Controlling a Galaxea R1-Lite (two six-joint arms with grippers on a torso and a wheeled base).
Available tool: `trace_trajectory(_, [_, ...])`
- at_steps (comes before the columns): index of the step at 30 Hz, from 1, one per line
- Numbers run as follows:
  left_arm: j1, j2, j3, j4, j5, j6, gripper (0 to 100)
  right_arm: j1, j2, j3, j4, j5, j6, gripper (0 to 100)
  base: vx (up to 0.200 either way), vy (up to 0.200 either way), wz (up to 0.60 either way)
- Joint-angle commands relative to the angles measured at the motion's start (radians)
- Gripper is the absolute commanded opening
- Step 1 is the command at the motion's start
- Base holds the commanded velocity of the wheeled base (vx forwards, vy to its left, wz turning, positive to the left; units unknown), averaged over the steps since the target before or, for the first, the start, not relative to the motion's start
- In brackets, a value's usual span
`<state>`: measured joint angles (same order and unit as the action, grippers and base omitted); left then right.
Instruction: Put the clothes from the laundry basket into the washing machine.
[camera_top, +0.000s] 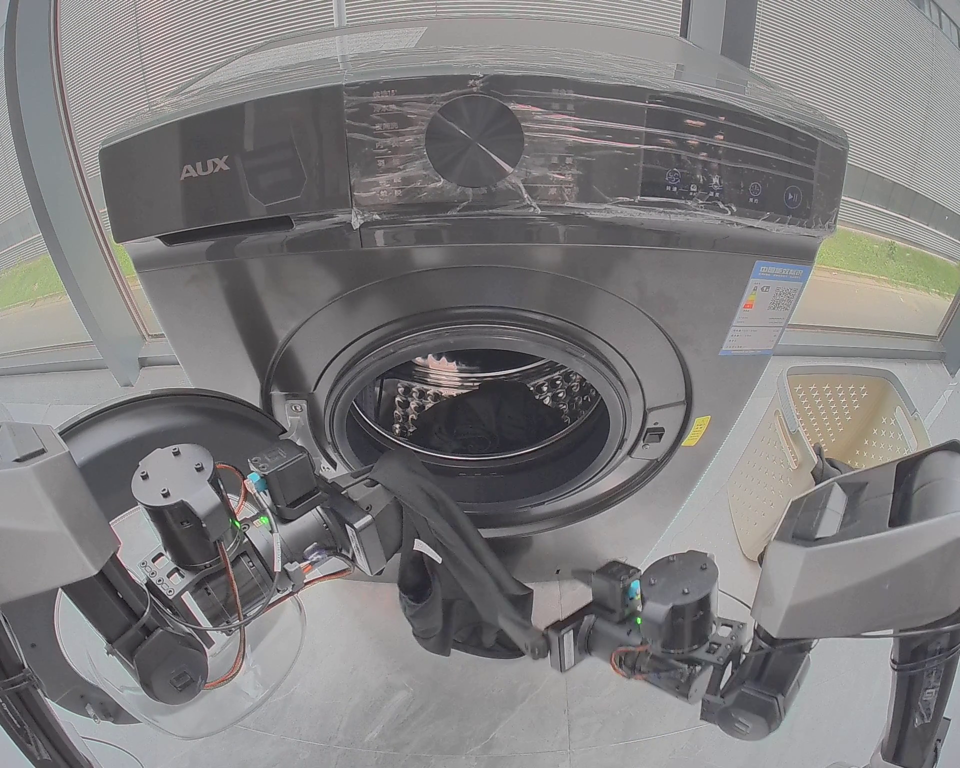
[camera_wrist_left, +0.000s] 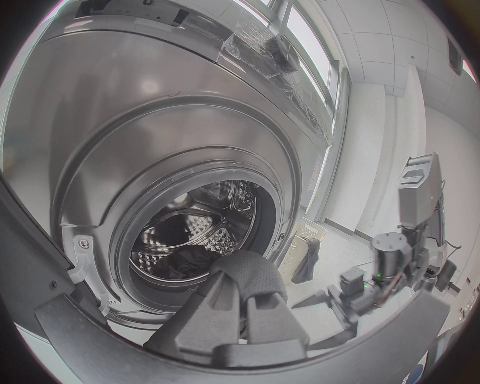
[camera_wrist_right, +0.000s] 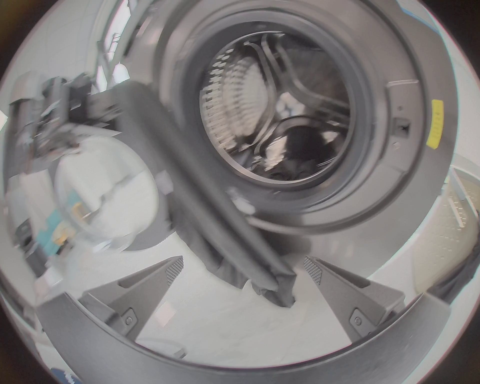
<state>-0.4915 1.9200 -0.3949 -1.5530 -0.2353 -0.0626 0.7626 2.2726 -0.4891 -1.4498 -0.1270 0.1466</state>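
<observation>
With the washing machine (camera_top: 300, 300) viewed from the front, its round door (camera_top: 150, 430) stands swung open at the far left.

1. Left claw (camera_top: 385, 505) (camera_wrist_left: 243, 300): positioned at the lower left edge of the drum opening (camera_top: 480, 420), just in front of the door seal. It is clenched on a fold of a dark garment (camera_top: 450, 560) (camera_wrist_left: 247, 272), which bulges up between the two fingers (camera_wrist_left: 215, 305).

2. Dark garment: one end sits in the left claw at the rim of the opening, outside the drum. From there the cloth hangs below the opening in front of the machine, and a long strip slants down and to the right toward the right claw. Its lowest folds appear to rest on the floor, though the head view does not settle this.

3. Drum: more dark clothes (camera_top: 490, 415) lie at the bottom inside.

4. Right claw (camera_top: 548, 640) (camera_wrist_right: 242, 262): low, in front of the machine and to the right of the hanging cloth. It is released, with both fingers (camera_wrist_right: 150, 285) spread wide. The lower end of the strip (camera_wrist_right: 220, 220) hangs between the fingers; neither finger closes on it.

5. Laundry basket (camera_top: 860, 410) (camera_wrist_left: 300, 245): a cream perforated basket stands on the floor just beside the machine's right side. A further dark item (camera_top: 825, 468) (camera_wrist_left: 307, 260) drapes over its near rim.
</observation>
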Motion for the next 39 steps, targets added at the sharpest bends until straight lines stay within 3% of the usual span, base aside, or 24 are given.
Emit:
trace_trajectory(1, [0.004,0.014,-0.015,-0.001,0.016,0.0,0,0.126,-0.067,0.146,-0.066,0.133,0.002,100,0.0,0.0,0.0])
trace_trajectory(8, [0.004,0.014,-0.015,-0.001,0.017,-0.01,0,0.159,-0.013,0.009,-0.093,0.17,0.007,100,0.0,0.0,0.0])
trace_trajectory(12, [0.004,0.019,-0.025,-0.001,0.034,-0.011,0,0.19,0.013,-0.095,-0.055,0.17,0.091,100,0.0,0.0,0.0])
trace_trajectory(15, [0.004,0.019,-0.025,-0.001,0.036,-0.011,0,0.19,0.018,-0.144,-0.012,0.165,0.119,100,0.0,0.0,0.0])
trace_trajectory(21, [0.005,0.017,-0.028,-0.001,0.037,-0.017,0,0.159,0.104,-0.322,0.124,0.099,0.119,100,0.0,0.0,0.0])
trace_trajectory(27, [0.007,0.016,-0.035,-0.001,0.037,-0.017,0,0.109,0.18,-0.378,0.152,0.029,0.071,100,0.0,0.0,0.0])
trace_trajectory(33, [0.007,0.014,-0.035,-0.001,0.037,-0.017,0,0.098,0.211,-0.462,0.161,-0.014,0.06,100,0.0,0.0,0.0])
trace_trajectory(39, [0.007,0.016,-0.033,-0.001,0.037,-0.017,0,0.103,0.234,-0.523,0.164,-0.019,0.06,100,0.0,0.0,0.0])
